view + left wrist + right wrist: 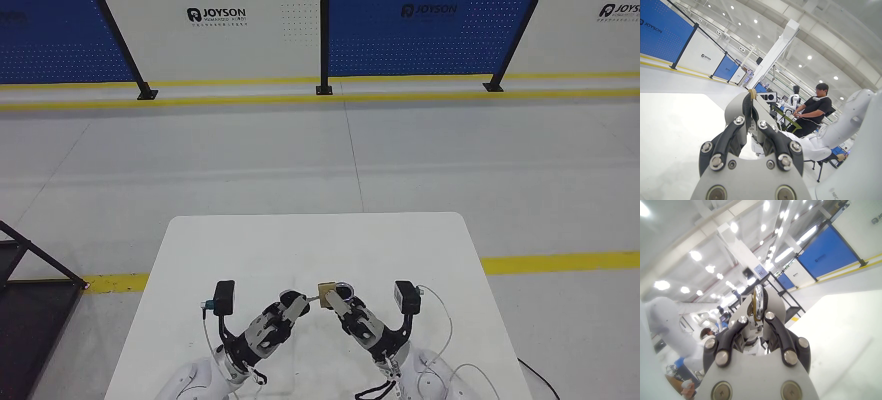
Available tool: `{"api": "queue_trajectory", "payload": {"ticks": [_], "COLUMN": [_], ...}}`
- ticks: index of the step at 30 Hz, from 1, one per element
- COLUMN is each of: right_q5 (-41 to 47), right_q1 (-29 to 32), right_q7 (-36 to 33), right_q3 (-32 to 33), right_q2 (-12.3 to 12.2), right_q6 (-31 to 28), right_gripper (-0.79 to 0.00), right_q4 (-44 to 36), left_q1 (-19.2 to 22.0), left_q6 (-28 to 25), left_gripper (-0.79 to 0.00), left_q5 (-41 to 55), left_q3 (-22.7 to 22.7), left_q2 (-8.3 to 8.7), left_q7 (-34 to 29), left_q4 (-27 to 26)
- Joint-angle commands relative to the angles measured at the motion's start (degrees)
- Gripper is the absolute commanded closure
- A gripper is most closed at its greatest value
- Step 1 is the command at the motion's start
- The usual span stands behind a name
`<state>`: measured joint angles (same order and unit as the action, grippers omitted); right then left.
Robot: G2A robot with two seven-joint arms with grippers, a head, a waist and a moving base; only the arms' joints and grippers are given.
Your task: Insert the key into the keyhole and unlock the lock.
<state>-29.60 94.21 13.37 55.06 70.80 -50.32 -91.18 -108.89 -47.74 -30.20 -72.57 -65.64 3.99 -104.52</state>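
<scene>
A small brass padlock point(326, 291) with a chrome shackle hangs above the near part of the white table point(300, 240), between the two gripper tips. My right gripper point(341, 298) is shut on it; in the right wrist view the shackle and brass body point(759, 301) sit clamped between the fingers of this gripper point(758, 307). My left gripper point(304, 299) faces it from the other side, tip to tip. In the left wrist view the left gripper point(750, 99) is shut, with a small brass piece point(753, 93) at its tip. The key itself is mostly hidden between the pads.
Both arms come in over the table's near edge. A black frame rack point(30, 270) stands off the table's left side. Blue and white barrier panels point(420, 35) line the far floor. The table's far half point(320, 235) is bare.
</scene>
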Motion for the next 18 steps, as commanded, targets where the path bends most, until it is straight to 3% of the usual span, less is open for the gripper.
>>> {"api": "queue_trajectory", "payload": {"ticks": [1, 18], "right_q5": [-0.1, 0.7], "right_q1": [0.0, 0.6], "right_q7": [-0.4, 0.3], "right_q3": [0.1, 0.8], "right_q2": [0.0, 0.2], "right_q6": [-0.1, -1.6], "right_gripper": [0.000, 0.000], "right_q4": [0.0, 0.2], "left_q1": [-0.1, 0.2], "left_q6": [-0.4, -0.5], "left_gripper": [0.000, 0.000], "left_q5": [0.7, 2.6], "left_q3": [-0.2, 0.1], "left_q2": [0.10, 0.36], "left_q7": [-0.4, -2.3], "left_q4": [-0.1, 0.2]}}
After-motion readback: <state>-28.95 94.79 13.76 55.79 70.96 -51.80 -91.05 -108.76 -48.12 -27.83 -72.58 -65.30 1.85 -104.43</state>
